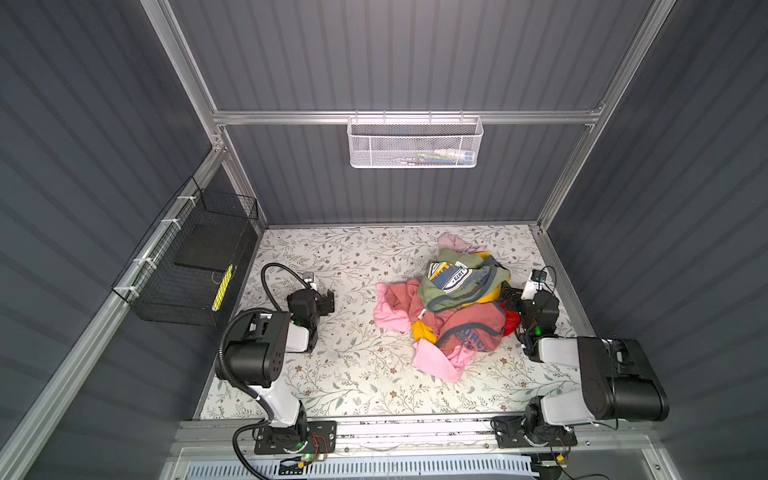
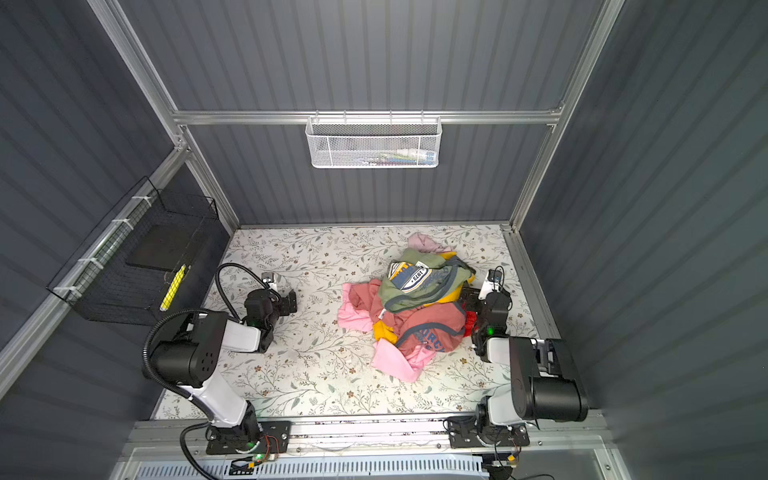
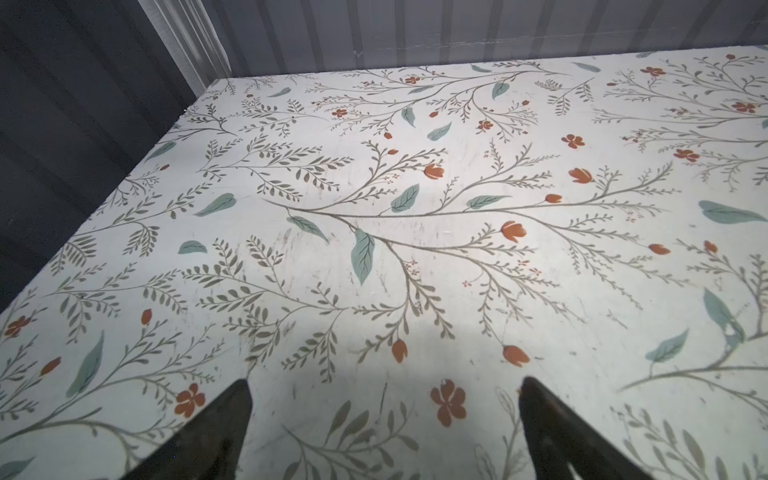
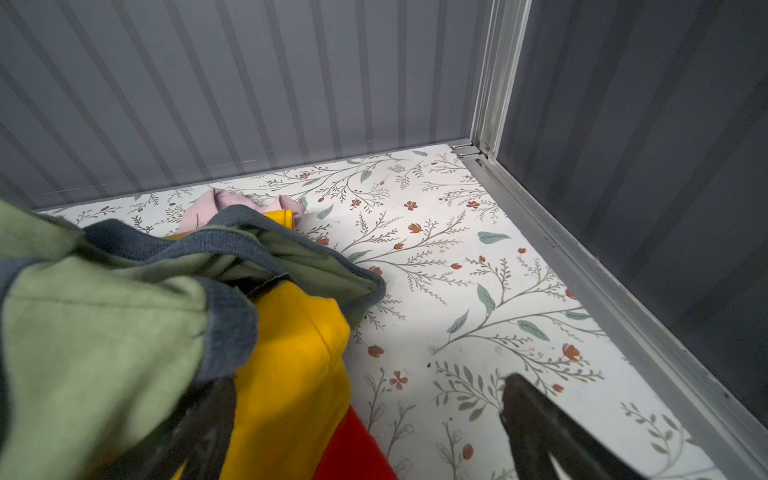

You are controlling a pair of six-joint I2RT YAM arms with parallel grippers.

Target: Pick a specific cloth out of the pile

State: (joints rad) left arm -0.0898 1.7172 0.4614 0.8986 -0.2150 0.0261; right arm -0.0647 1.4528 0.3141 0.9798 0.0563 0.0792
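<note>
Grey ribbed walls close in a floral-printed desk [image 1: 353, 374]. In both top views the pile [image 1: 453, 307] lies right of centre. An olive green garment [image 1: 461, 282] with a blue badge is on top, and a rust-pink shirt [image 1: 473, 328] with blue lettering lies nearer. A pink garment [image 1: 436, 361] and a mustard-yellow garment [image 1: 424, 330] poke out. The cloth [image 1: 512, 321] shows only as a small bright red patch at the pile's right edge. It is tucked under the other garments, just beside the right gripper [image 1: 508, 296], which sits at the pile's right flank. The left gripper [image 1: 328, 301] is well apart from the pile, over bare desk on the left.

From the left wrist, the left gripper [image 3: 386, 382] is released, its fingers wide with only the desk pattern between them.

From the right wrist, the right gripper [image 4: 370, 382] is also released. One finger sits against the olive green garment's hem, the other is over bare desk, and nothing is pinched. A corner of the cloth [image 4: 357, 449] lies between the fingers, beneath the mustard-yellow garment [image 4: 291, 353].

Judged from this, no part of the task is done: the cloth is buried and ungrasped. What is left is to close on the red fabric alone, draw it out from under the yellow and green layers, and set it clear of the pile.
</note>
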